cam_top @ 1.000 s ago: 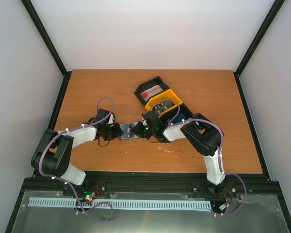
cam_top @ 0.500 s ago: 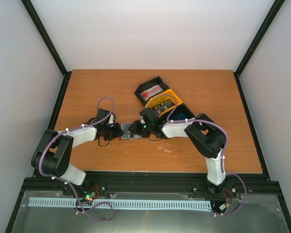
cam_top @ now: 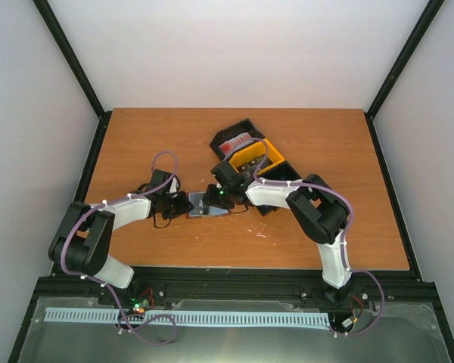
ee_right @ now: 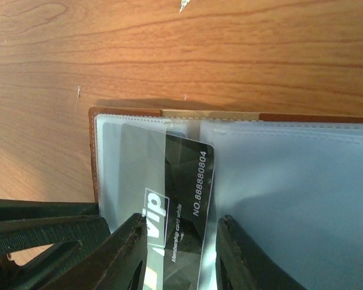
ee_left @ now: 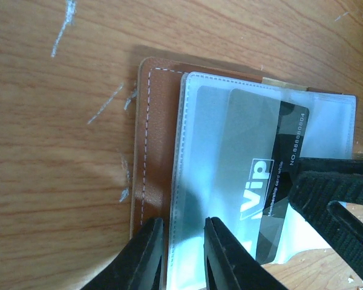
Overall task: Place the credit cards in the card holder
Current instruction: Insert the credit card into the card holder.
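Wooden table carried the open card holder, with the left end effector part open at its near edge. Black credit card sat half-sleeved, long axis pointing straight away from the right end effector, jaws apart astride it, apparently not clamping.

One card holder, with one black card in its sleeves. Three bins can be made out: two black bins and one yellow bin (the red-and-white stack in one of the black ones is too small to count). Two arms, the left arm and the right arm. One table.
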Robot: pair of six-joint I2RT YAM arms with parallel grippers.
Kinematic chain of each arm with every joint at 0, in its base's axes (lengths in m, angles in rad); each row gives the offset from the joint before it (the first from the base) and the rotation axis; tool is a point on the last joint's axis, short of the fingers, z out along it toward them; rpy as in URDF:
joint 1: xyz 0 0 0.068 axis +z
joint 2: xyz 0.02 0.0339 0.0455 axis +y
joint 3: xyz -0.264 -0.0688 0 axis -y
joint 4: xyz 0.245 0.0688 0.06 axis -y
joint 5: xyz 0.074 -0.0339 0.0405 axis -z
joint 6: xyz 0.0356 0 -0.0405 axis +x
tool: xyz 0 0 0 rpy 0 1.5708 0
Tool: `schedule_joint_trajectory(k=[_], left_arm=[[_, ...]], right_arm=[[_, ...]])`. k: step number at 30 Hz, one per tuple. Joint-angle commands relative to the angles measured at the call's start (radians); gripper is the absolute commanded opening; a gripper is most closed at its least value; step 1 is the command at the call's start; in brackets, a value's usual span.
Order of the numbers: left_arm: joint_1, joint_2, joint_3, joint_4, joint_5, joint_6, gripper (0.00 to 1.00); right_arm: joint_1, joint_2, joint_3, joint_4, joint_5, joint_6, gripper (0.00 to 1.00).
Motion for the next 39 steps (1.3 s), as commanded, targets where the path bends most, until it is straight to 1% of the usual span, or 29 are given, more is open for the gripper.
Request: schedule_joint_trajectory(k=[1,8,23,29,31,34,37,39], left_arm=[[-0.004,0.034,-0.019,-0.064,-0.024,0.013,0.22],[-0.004,0.046,-0.021,-0.061,-0.019,0.021,0.22],[-0.004,0.055,-0.025,-0.049,-0.001,0.021,0.22],[-0.004,0.04,-0.028,-0.051,0.001,0.017,0.27],[-0.004,0.027,-0.03,-0.056,-0.004,0.009,0.28],[-0.004,-0.004,-0.032,-0.074,-0.03,-0.006,0.3],[-0.004,-0.058,-0.012,-0.099,-0.007,0.017,0.36],[-0.005,-0.106,0.015,-0.136,0.007,0.035,0.42]], right_arm=[[0.006,0.065,0.008,-0.065,-0.025,-0.032,0.32],[0.011,0.064,0.002,0.008,-0.103,-0.053,0.29],[0.02,0.116,0.065,0.034,-0.199,-0.068,0.3],[0.018,0.096,0.069,0.033,-0.263,0.0,0.32],[0.016,0.07,0.079,-0.016,-0.228,0.01,0.33],[0.008,0.026,0.11,-0.136,-0.111,-0.033,0.36],[-0.005,-0.045,0.144,-0.251,-0.011,-0.106,0.38],[-0.017,-0.112,0.161,-0.32,0.038,-0.165,0.4]])
